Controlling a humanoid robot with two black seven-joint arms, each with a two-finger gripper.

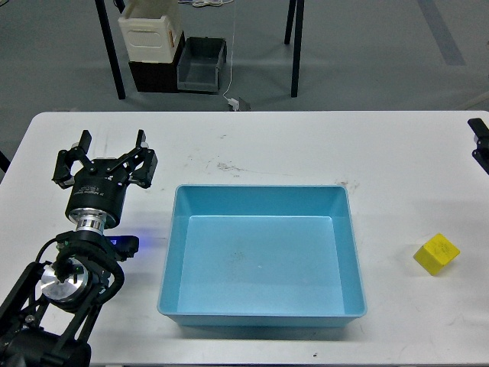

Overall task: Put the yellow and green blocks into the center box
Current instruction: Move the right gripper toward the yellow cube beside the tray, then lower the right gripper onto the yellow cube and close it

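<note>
A yellow block (436, 253) lies on the white table (306, 145) at the right, apart from the box. The blue box (262, 313) stands in the middle of the table, with nothing inside it. No green block shows in the head view. My left gripper (111, 148) is open and empty over the table, left of the box. Only a small dark part of my right gripper (480, 142) shows at the right edge, well behind the yellow block. Its fingers cannot be told apart.
Beyond the table's far edge, on the floor, stand a cream container (150, 32), a grey bin (202, 65) and black table legs (111, 53). A white cable (231, 76) hangs down there.
</note>
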